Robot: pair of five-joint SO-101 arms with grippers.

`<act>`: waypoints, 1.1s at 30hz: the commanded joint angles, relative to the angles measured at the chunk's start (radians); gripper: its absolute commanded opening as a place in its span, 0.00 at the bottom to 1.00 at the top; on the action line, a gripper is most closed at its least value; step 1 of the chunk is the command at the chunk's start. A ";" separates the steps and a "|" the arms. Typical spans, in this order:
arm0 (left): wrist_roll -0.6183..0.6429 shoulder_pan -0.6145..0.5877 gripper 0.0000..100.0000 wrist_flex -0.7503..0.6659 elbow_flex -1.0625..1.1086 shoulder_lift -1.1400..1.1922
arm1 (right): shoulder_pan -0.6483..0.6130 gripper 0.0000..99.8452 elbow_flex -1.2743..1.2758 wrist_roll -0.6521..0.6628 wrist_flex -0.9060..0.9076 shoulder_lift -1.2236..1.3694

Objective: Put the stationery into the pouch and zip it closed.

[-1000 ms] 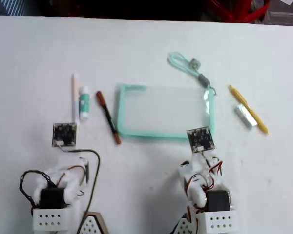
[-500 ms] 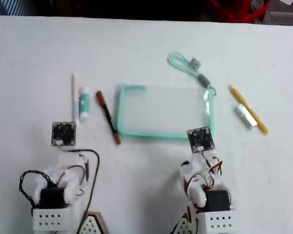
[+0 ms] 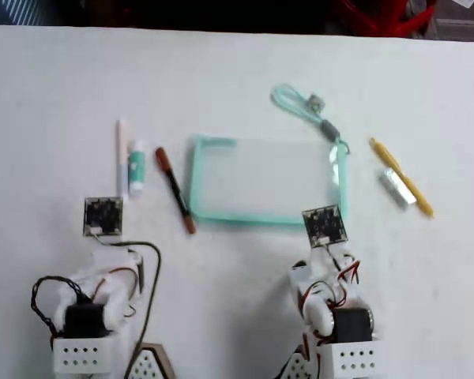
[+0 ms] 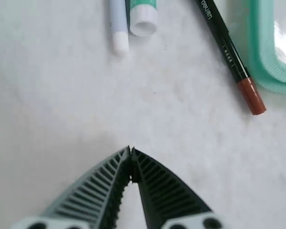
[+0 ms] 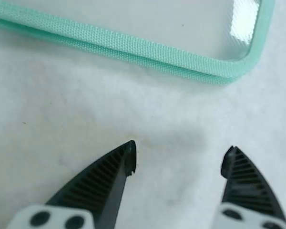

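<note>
Looking across the white worktop [image 3: 55,79], I'd say the job has not really started: nothing is in the pouch [image 3: 245,216], and every piece of stationery lies loose around it. The pouch is a clear one with a teal border, flat in the middle of the worktop, its teal lanyard [image 3: 300,104] curling off toward 1 o'clock. I cannot tell whether its zip is open.

At 9 o'clock from the pouch lie three things in a row: a black pen with a brown cap [image 3: 175,189] nearest the border, then a stubby white-and-teal tube [image 3: 136,167], then a white pen [image 3: 122,154] touching the tube. At 3 o'clock lies a yellow pen [image 3: 401,178] with a small pale oblong piece [image 3: 393,188] against it; what that piece is I cannot make out.

Both arms sit at the 6 o'clock edge. The left gripper [image 4: 131,160] has its jaws pressed together on nothing, low over bare worktop just short of the white pen and the tube. The right gripper [image 5: 179,156] hangs with jaws spread wide, empty, just off the pouch's near border.

The first pick seems to be the step in hand. The left gripper would need to spread its jaws before taking the brown-capped pen or the tube, while the right looks ready to steady the pouch's edge.
</note>
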 commanded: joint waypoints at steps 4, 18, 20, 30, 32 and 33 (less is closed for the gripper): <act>0.000 0.008 0.03 -0.011 -0.005 -0.007 | -0.007 0.29 0.005 -0.002 0.005 -0.010; 0.000 0.008 0.03 -0.009 -0.005 -0.007 | -0.007 0.29 0.005 -0.002 0.005 -0.010; 0.000 0.008 0.03 -0.009 -0.005 -0.007 | -0.007 0.29 0.005 0.000 0.005 -0.010; 0.000 0.008 0.03 0.018 -0.005 -0.005 | -0.007 0.29 0.005 -0.002 0.005 -0.010; 0.000 0.008 0.03 0.018 -0.005 -0.005 | -0.007 0.29 0.005 -0.002 0.005 -0.010; 0.000 0.008 0.03 0.018 -0.005 -0.005 | -0.007 0.29 0.005 0.000 0.005 -0.010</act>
